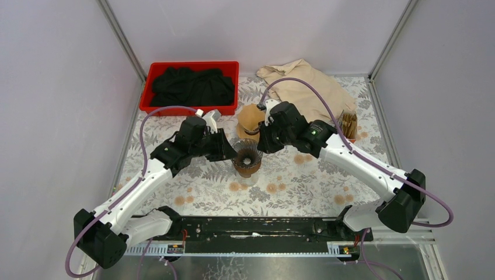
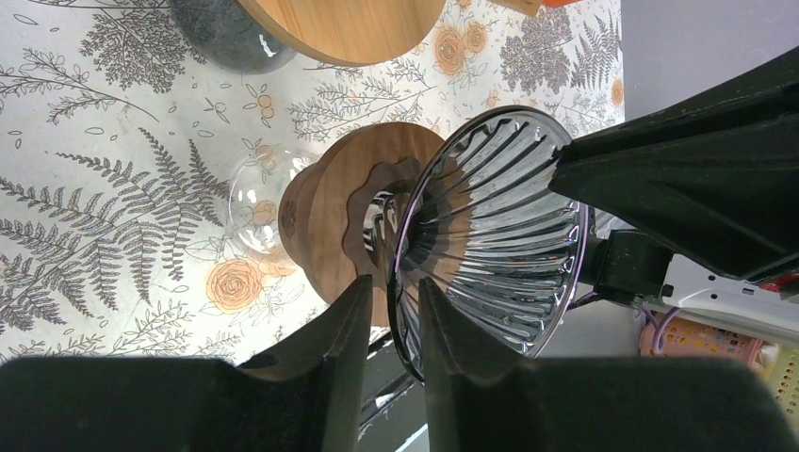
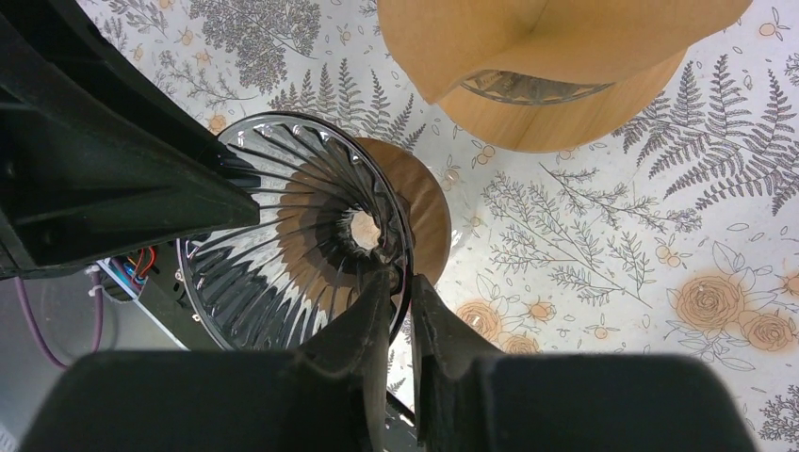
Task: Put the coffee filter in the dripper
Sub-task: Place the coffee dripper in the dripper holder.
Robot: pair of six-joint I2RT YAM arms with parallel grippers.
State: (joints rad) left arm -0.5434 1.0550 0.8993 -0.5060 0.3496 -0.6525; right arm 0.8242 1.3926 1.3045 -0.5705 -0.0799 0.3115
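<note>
Straddling the dripper point(image 2: 490, 235) rim, both tools point(image 2: 391, 311) point(image 3: 403, 301) pinch it nearly closed, seen from wrists and above.

No legible text, label, brand, number or sign appears in any view. The patterned table covering point(image 1: 303, 181) carries only printed ferns and roses, no lettering. The ribbed glass cone dripper point(image 2: 490, 226) with its wooden collar shows no marking. The small pale patch on the wooden collar cannot be read.
</note>
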